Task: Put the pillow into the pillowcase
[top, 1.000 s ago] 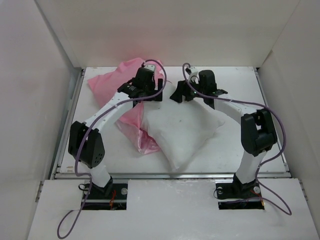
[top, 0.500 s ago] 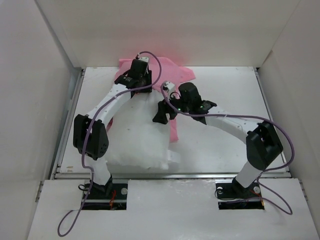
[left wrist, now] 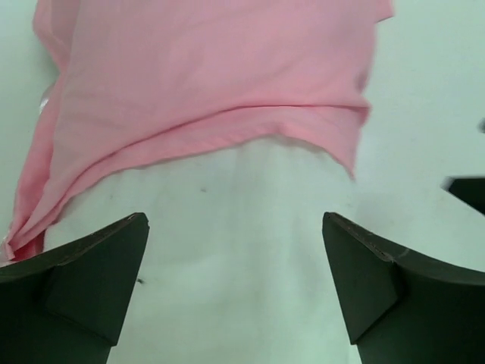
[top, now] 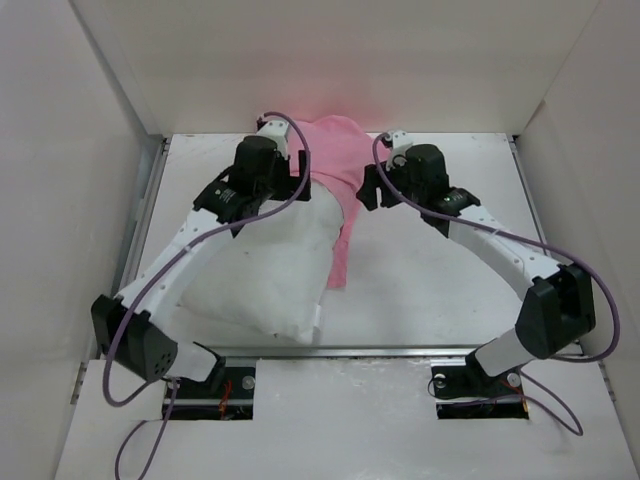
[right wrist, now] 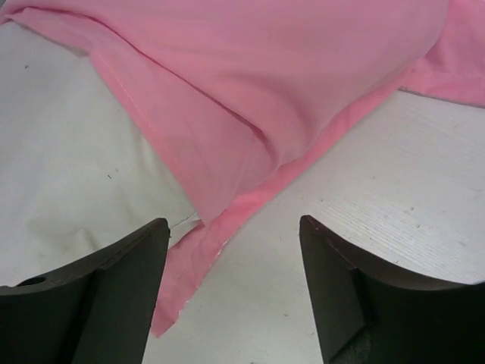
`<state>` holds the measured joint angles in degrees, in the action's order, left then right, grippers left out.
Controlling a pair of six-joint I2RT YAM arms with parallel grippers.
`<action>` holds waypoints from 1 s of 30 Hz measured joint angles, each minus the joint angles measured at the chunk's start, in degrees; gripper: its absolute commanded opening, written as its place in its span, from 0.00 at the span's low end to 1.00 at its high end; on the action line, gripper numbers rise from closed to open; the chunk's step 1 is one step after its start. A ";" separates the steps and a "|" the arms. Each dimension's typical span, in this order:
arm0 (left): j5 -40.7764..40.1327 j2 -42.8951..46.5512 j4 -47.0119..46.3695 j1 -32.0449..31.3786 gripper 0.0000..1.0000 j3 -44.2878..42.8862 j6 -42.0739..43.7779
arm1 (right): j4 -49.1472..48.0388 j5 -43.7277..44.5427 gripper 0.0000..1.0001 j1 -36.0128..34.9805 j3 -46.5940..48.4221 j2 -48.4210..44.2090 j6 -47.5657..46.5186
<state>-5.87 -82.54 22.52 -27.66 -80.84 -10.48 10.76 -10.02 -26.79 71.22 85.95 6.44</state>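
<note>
Pillowcase sheathes only the far end of pillow, most of it bare; left gripper and right gripper both spread wide, holding nothing.

White tabletop, plain white walls — closed on three sides

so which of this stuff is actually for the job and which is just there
For the job: pillow, pillowcase, left gripper and right gripper, both open and holding nothing.
Just there: table, walls.
</note>
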 measured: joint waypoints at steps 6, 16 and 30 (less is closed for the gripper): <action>-0.50 6.27 0.68 -9.16 1.00 5.55 -2.56 | 0.20 -2.16 0.68 -0.70 1.64 6.67 0.00; -12.74 -7.98 6.86 -14.91 0.82 6.73 -9.66 | -0.61 -6.36 0.43 -3.34 3.82 15.96 -0.09; -18.58 -12.15 6.78 -14.97 0.00 2.84 -11.50 | -3.54 1.27 0.00 -3.63 4.07 15.28 1.60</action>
<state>-24.45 -94.70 29.30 -42.63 -78.00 -21.98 7.22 -8.75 -30.41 75.29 101.23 8.03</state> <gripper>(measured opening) 0.025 0.010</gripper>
